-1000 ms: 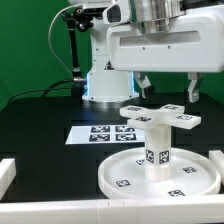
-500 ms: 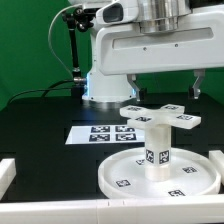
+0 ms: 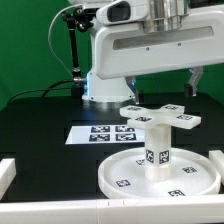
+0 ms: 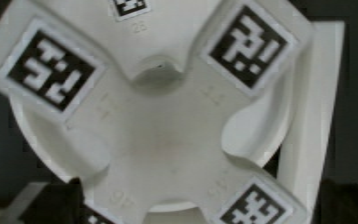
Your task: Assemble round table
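Note:
The round table stands near the front in the exterior view. The large rimmed round disc (image 3: 125, 172) lies flat, the short cylinder leg (image 3: 157, 145) stands upright on its middle, and the cross-shaped piece (image 3: 160, 117) sits on top of the leg. My gripper (image 3: 166, 82) hangs above the cross-shaped piece, open and empty. One finger is on each side, and neither touches it. In the wrist view the cross-shaped piece (image 4: 158, 110) with its black-and-white tags fills the picture, seen from straight above. My fingers show there at the bottom corners.
The marker board (image 3: 100, 132) lies flat on the black table behind the disc. White wall pieces stand at the front left (image 3: 8, 175) and at the right edge (image 3: 217, 158). The arm's base (image 3: 105, 88) stands at the back.
My gripper has moved a little at the same height above the cross-shaped piece, with its fingers still apart. The table parts have not moved.

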Tool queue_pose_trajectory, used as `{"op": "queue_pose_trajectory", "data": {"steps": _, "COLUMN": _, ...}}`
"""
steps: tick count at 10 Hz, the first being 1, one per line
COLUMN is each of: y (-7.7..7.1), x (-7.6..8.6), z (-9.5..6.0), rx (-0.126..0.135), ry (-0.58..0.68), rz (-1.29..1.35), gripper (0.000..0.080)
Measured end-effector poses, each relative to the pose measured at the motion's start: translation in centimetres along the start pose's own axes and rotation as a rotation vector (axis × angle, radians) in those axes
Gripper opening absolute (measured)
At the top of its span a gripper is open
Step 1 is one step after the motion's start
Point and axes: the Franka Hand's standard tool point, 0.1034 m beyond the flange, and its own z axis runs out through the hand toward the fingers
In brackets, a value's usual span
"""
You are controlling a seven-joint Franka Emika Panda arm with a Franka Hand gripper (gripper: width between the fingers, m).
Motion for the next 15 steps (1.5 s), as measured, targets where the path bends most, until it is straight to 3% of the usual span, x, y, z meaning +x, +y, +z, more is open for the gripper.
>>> {"op": "queue_pose_trajectory", "data": {"steps": 1, "y": 0.2, "x": 0.0, "z": -0.1, "rx": -0.007, "ry": -0.001, "rz": -0.108, "gripper": 0.0649}}
{"op": "queue_pose_trajectory", "data": {"steps": 3, "y": 0.4, "x": 0.5, "z": -0.3, "rx": -0.049, "ry": -0.011, "rz": -0.359, "gripper": 0.0649}}
{"op": "queue_pose_trajectory", "data": {"steps": 4, "y": 0.4, "x": 0.6, "z": -0.3, "rx": -0.055, "ry": -0.013, "rz": -0.428, "gripper": 0.0649}}
{"op": "queue_pose_trajectory", "data": {"steps": 8, "y": 0.8, "x": 0.5, "z": -0.3, "rx": -0.056, "ry": -0.023, "rz": -0.676, "gripper": 0.0649}}
{"op": "queue_pose_trajectory", "data": {"steps": 11, "y": 1.4, "x": 0.3, "z": -0.1, "rx": -0.077, "ry": -0.061, "rz": -1.072, "gripper": 0.0649}}
{"op": "queue_pose_trajectory", "data": {"steps": 15, "y": 1.9, "x": 0.2, "z": 0.0, "rx": -0.077, "ry": -0.085, "rz": -1.294, "gripper": 0.0649}}
